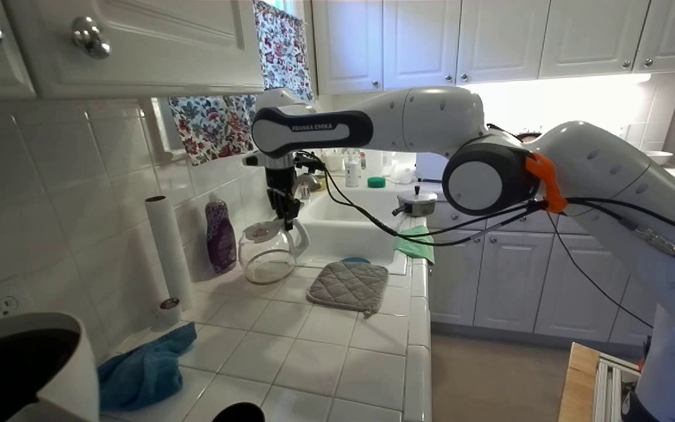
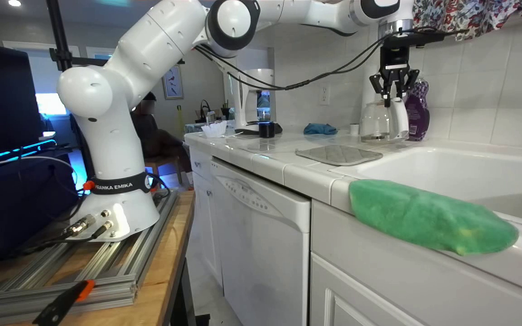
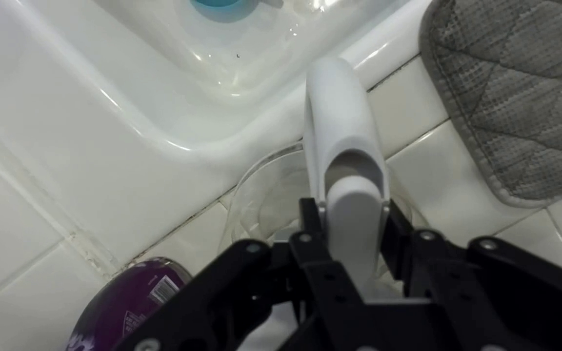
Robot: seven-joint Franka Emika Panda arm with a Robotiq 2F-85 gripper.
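We are pinching the glass carafe (image 1: 266, 255) by its white handle (image 3: 340, 109) with the gripper (image 3: 353, 218), fingers (image 3: 310, 214) spaced to its width; narrowness is likely aiding hold.

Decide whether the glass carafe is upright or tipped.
Upright: in both exterior views, the glass carafe has its base facing down toward the counter.

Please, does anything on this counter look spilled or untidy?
No spill stands out. The blue cloth lies crumpled on the counter, and the green cloth droops over the front edge by the sink, so both look slightly untidy.
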